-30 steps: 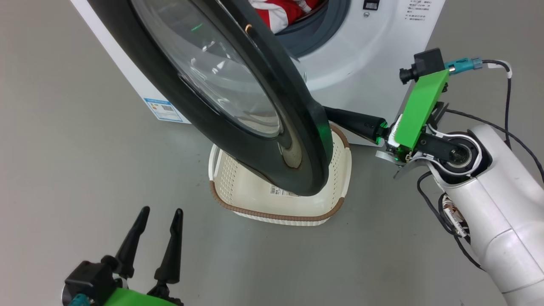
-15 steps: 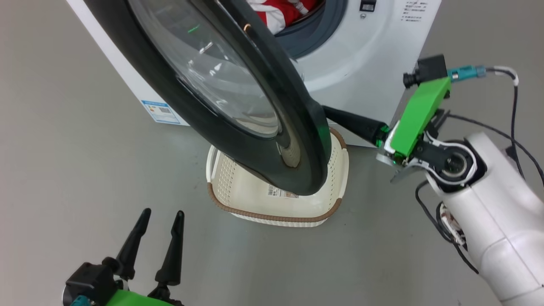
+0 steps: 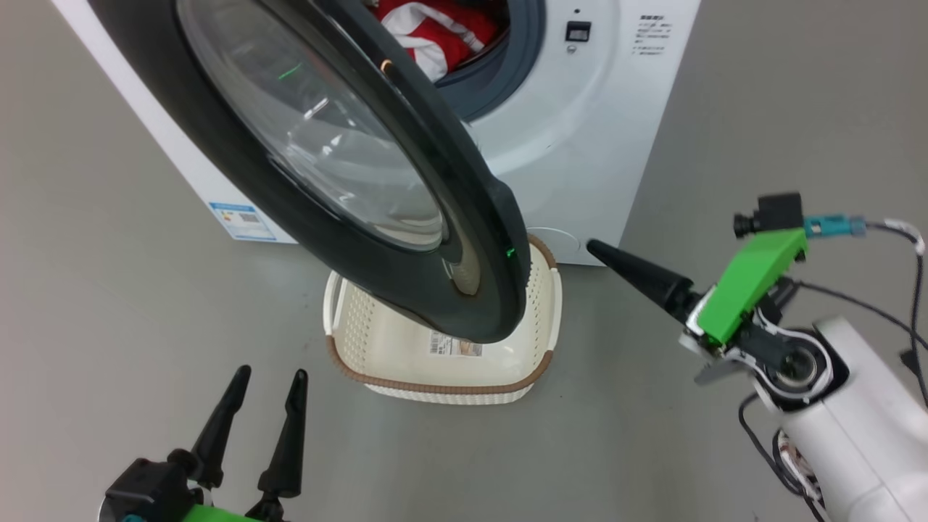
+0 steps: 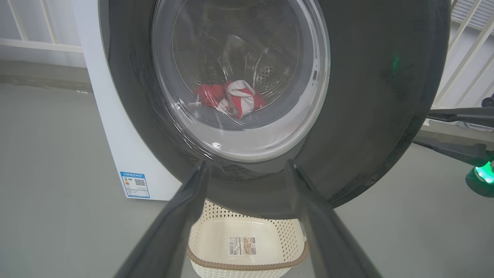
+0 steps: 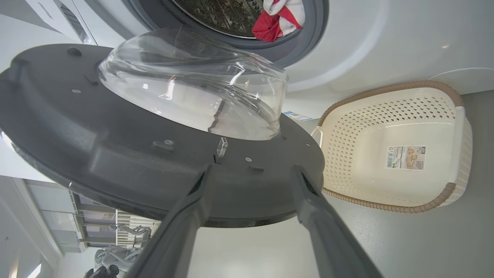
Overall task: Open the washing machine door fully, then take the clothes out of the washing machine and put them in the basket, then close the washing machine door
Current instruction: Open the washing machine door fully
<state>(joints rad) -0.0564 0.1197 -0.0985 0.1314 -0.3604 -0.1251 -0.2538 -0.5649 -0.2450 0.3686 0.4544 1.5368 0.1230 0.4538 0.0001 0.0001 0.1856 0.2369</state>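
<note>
Over the basket (image 3: 359, 326) hangs the glossy black-rimmed door (image 3: 326, 152), left gripper (image 3: 270, 373) and right gripper (image 5: 251, 172) spread empty.

Washing machine (image 3: 580, 145): at the back of the head view, standing on the floor (image 3: 109, 326).
Washing machine door (image 3: 217, 181): swung out before the machine's opening; its free edge is nearest the robot and hangs over the basket.
Clothes (image 3: 428, 32): inside the drum (image 5: 224, 15), at the lower part of the opening, behind the door.
Basket (image 3: 377, 348): on the floor just before the machine, partly under the door's free edge.
Paper label (image 3: 455, 344): on the basket's inner bottom.
Left gripper (image 3: 270, 372): low left, before the basket and door, apart from both.
Right gripper (image 3: 598, 254): right of the door's free edge and the basket, near the edge but apart from it.
</note>
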